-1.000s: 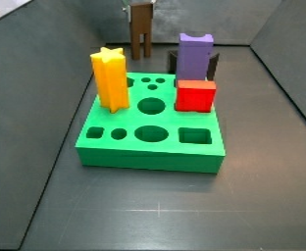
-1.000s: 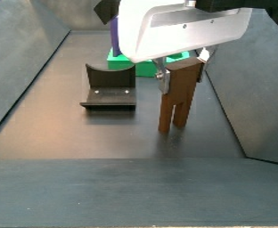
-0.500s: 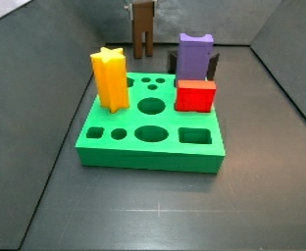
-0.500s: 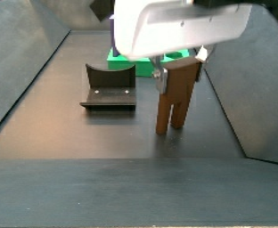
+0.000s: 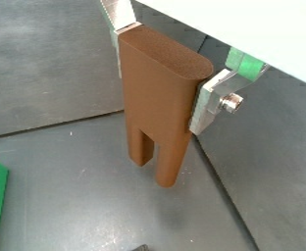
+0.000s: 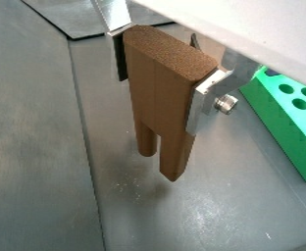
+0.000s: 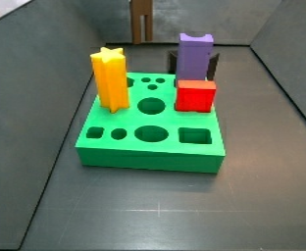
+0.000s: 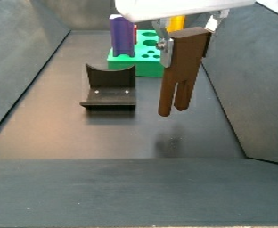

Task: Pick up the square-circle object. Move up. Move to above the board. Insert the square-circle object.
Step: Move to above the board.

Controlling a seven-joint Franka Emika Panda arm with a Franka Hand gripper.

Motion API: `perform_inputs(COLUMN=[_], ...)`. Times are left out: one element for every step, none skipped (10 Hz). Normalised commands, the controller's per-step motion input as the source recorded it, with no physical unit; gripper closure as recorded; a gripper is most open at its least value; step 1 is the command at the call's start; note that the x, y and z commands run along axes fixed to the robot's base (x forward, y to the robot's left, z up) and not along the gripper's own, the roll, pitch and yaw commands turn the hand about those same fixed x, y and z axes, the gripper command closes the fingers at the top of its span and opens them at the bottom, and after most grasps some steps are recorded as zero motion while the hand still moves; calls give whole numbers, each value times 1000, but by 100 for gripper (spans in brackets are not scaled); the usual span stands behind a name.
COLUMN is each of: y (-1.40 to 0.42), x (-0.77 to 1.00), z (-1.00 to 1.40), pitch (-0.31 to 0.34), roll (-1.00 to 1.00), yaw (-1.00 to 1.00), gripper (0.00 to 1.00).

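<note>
The square-circle object (image 8: 181,71) is a tall dark-brown block with two long legs. It hangs upright in my gripper (image 8: 185,30), its legs off the dark floor with a shadow below. In both wrist views my gripper (image 5: 165,74) (image 6: 165,78) is shut on the block's flat top (image 5: 163,93) (image 6: 163,98), a silver finger (image 5: 211,98) (image 6: 206,98) pressed on each side. The block also shows at the far back of a side view (image 7: 142,22). The green board (image 7: 152,132) (image 8: 149,53) (image 6: 293,113) lies apart from it.
On the board stand a yellow star-topped column (image 7: 110,78), a purple notched block (image 7: 195,57) (image 8: 122,34) and a red block (image 7: 195,95). The dark fixture (image 8: 108,86) stands on the floor beside the held block. Grey walls (image 8: 35,62) slope up around the floor.
My gripper has risen with the brown block. Its legs stood on the floor before; now they hang above it.
</note>
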Motion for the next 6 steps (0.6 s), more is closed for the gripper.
perform_inputs(y=[-97,-94,-63,-52,-29,-17], x=[-306,-312,-271,-207,-105,-60], z=[1000,1000,968,831,550,354], pitch=[-433,-403,-273,-210,-75,10], roll=[46,49,71,81,97,101], yaw=[215,178,98,78,54,46], gripper=[100,100,100,100,100,100])
